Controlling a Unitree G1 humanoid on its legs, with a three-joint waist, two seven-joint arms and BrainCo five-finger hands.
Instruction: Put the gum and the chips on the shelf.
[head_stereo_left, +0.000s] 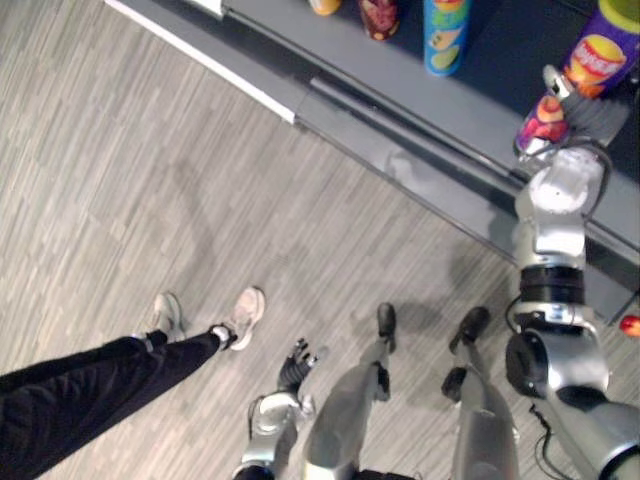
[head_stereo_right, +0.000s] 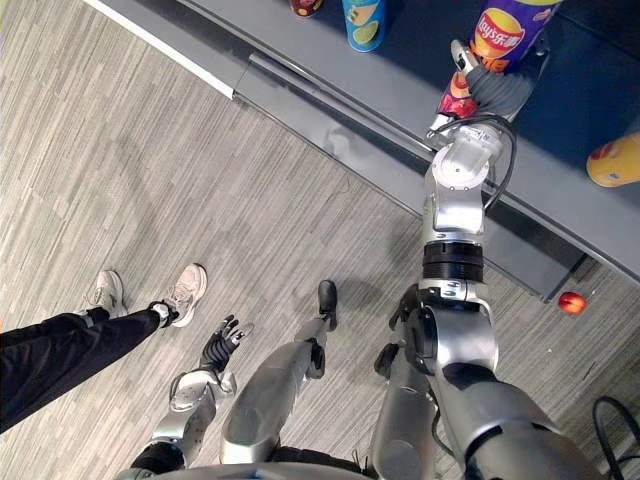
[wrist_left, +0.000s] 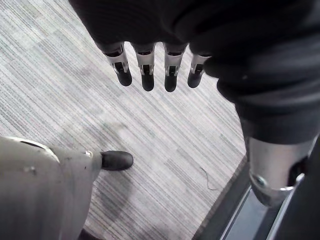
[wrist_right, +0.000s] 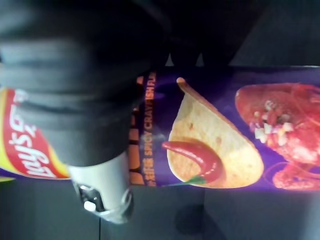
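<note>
In the left eye view the right hand (head_stereo_left: 588, 115) reaches up to the grey shelf (head_stereo_left: 400, 90) and wraps round the middle of a tall purple chips can (head_stereo_left: 598, 55), whose green-lidded end points toward the camera; whether the can's base touches the shelf board cannot be told. Further along the shelf stand a blue chips can (head_stereo_left: 445, 38) and a dark red container (head_stereo_left: 380, 15). The left hand (head_stereo_left: 296, 368) hangs low over the wood-grain floor (head_stereo_left: 120, 150), holding nothing, near a person's leg (head_stereo_left: 90, 385) in black trousers and a pale shoe (head_stereo_left: 245, 315). The right eye view adds a yellow container (head_stereo_right: 615, 160) on the shelf past the right arm and a small red round object (head_stereo_right: 572, 302) on the floor just below the shelf's edge. In the left wrist view the left hand's fingers (wrist_left: 146, 75) hang straight and spread slightly apart above the floor. In the right wrist view the purple can lies across the picture, printed with a chip, a red chilli and a crayfish, and the right hand's thumb (wrist_right: 102, 192) is laid over it.
</note>
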